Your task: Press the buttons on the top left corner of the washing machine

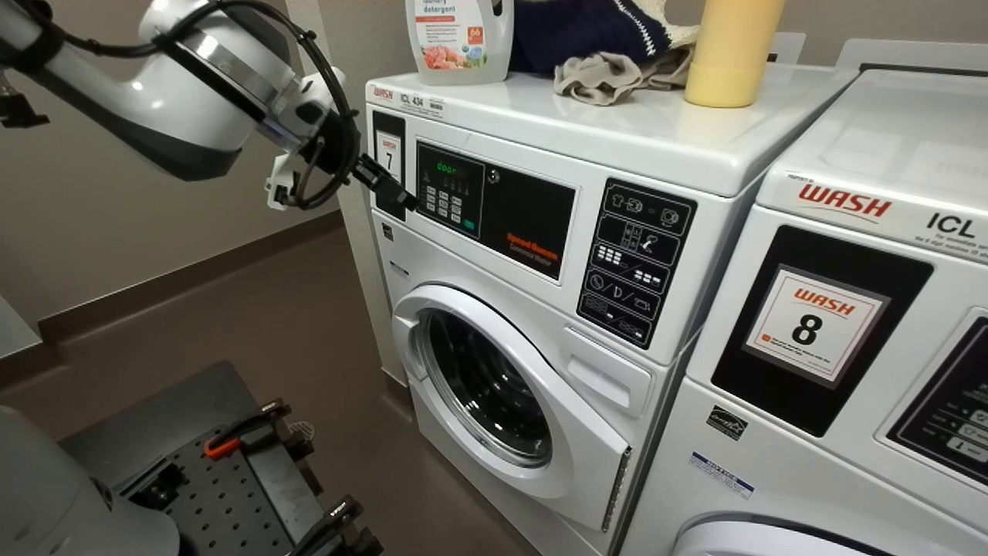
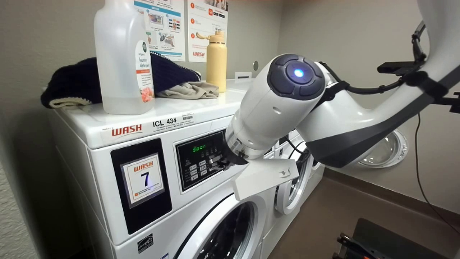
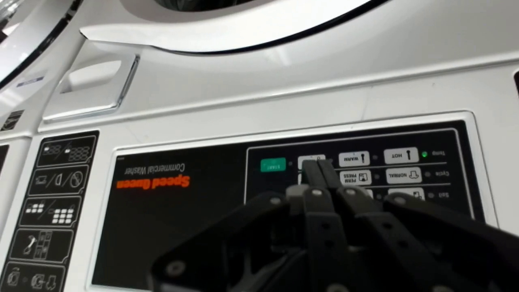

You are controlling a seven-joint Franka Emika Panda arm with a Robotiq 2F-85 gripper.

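Washing machine (image 1: 532, 313): white front-loader; behind its round glass door (image 1: 486, 394) sat a drum too dark to show its contents.
Buttons (image 1: 443, 202): rows of small white-labelled keys at the machine's top left, with a green START key at their lower right.
Gripper (image 3: 317, 161): black, its fingers narrow, side by side, tips over a white key between START and WARM; whether they touched it could not be told.
Key labels: upside down in the wrist view, HOT, WARM, NORMAL and PERM PRESS; a green light (image 3: 424, 154) glowed beside HOT.
Display (image 2: 199, 148): green letters reading "door".
Dark window (image 1: 532, 208): "Speed Queen" in orange, "Commercial Washer" beneath.
Number sign (image 2: 143, 190): "WASH 7"; "ICL 434" was printed above it.
Detergent bottle (image 2: 124, 64): translucent, near the top's front edge, labelled "organic laundry detergent".
Yellow bottle (image 2: 216, 64): opaque, beside a beige cloth (image 1: 598, 77) and a navy knit cloth (image 1: 571, 31).
Edges: a white frame (image 3: 182, 146) bordered the controls; the door bulged below; a narrow gap parted the neighbouring machine (image 1: 818, 471), marked "WASH 8".
Floor (image 1: 309, 309): brown, stretching between the perforated mount plate (image 1: 220, 502) and the washer.
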